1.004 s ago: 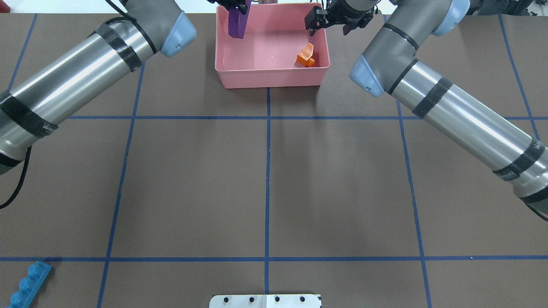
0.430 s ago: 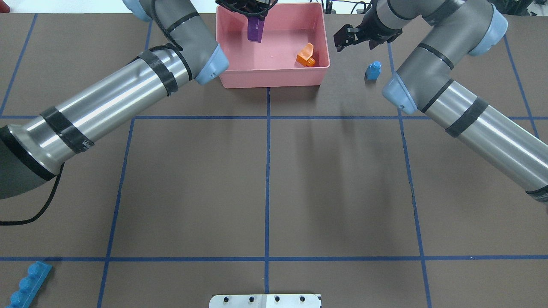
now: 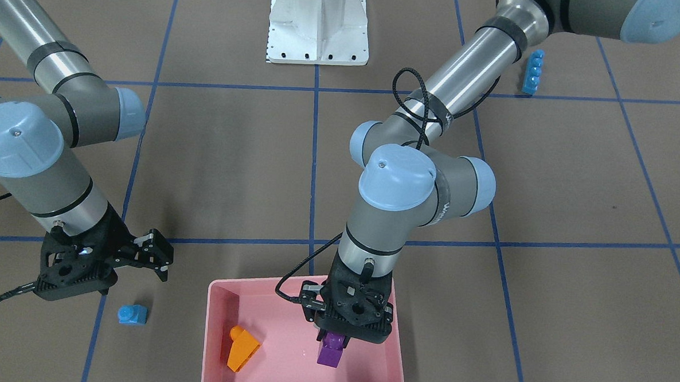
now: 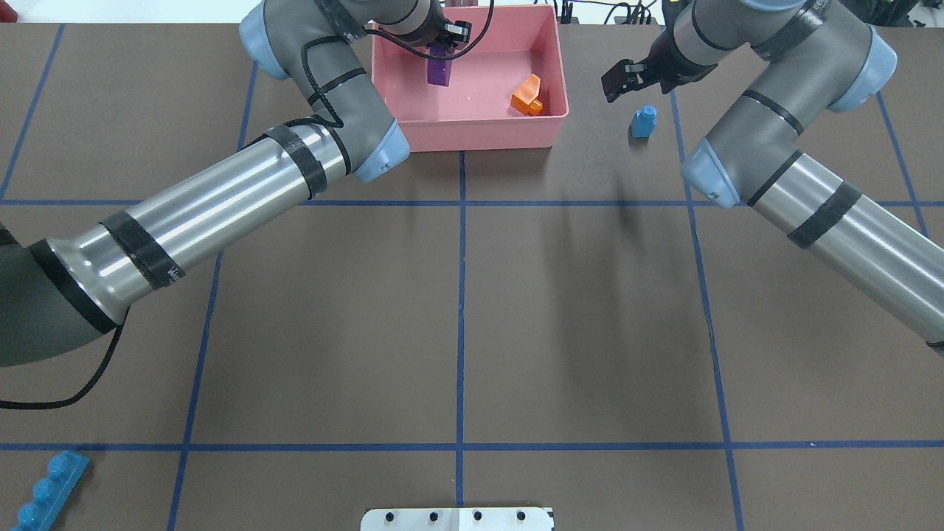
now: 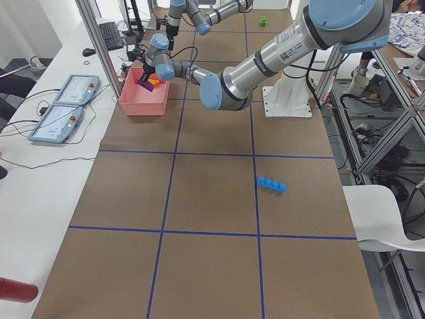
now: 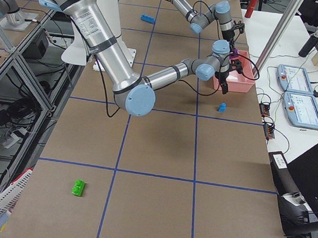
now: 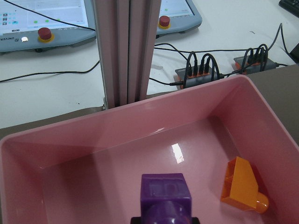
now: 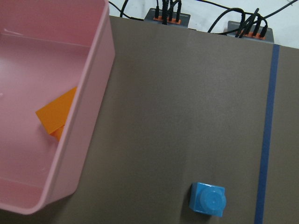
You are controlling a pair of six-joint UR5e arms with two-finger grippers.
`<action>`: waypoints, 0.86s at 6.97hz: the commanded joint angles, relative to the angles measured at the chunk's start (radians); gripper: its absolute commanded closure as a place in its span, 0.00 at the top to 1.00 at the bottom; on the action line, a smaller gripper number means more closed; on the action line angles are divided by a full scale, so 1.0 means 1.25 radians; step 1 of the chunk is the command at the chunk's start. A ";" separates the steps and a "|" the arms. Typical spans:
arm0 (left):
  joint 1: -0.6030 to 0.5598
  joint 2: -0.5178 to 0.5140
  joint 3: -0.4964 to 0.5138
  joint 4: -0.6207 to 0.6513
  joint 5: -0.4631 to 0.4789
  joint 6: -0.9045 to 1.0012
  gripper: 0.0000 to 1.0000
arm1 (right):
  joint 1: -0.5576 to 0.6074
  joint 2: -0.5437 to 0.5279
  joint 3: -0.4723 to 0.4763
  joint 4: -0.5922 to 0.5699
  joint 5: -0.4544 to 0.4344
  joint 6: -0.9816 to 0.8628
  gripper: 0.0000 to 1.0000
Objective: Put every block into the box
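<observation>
My left gripper (image 3: 332, 339) is shut on the purple curved wedge (image 4: 439, 70) and holds it high inside the pink box (image 4: 472, 137), near its far-left part. The orange wedge (image 4: 526, 96) lies on the box floor at the right; it also shows in the left wrist view (image 7: 240, 185). My right gripper (image 4: 613, 82) is open and empty, outside the box's right wall, just beyond the small blue one-stud block (image 4: 644, 122) standing on the table. The long blue four-stud block (image 4: 46, 490) lies at the near left corner. The green block (image 6: 78, 187) lies far off at the robot's right.
The white base plate (image 4: 457, 518) sits at the near edge. Power strips and cables (image 7: 201, 74) and teach pendants lie on the white bench beyond the box. Blue tape lines grid the brown table.
My left arm has swung further over the box and brought the purple wedge lower into it. My right gripper has moved right, away from the box, toward the small blue block.
</observation>
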 commanded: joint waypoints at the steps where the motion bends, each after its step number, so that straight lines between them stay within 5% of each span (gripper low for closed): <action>1: -0.001 -0.005 0.002 -0.001 0.007 -0.010 1.00 | -0.002 0.007 -0.131 0.151 -0.030 0.000 0.99; 5: -0.008 -0.012 -0.009 0.004 -0.014 -0.015 1.00 | -0.032 0.025 -0.205 0.174 -0.090 -0.002 0.99; 6: -0.034 -0.010 -0.017 0.008 -0.073 0.003 1.00 | -0.041 0.025 -0.215 0.175 -0.099 -0.002 0.99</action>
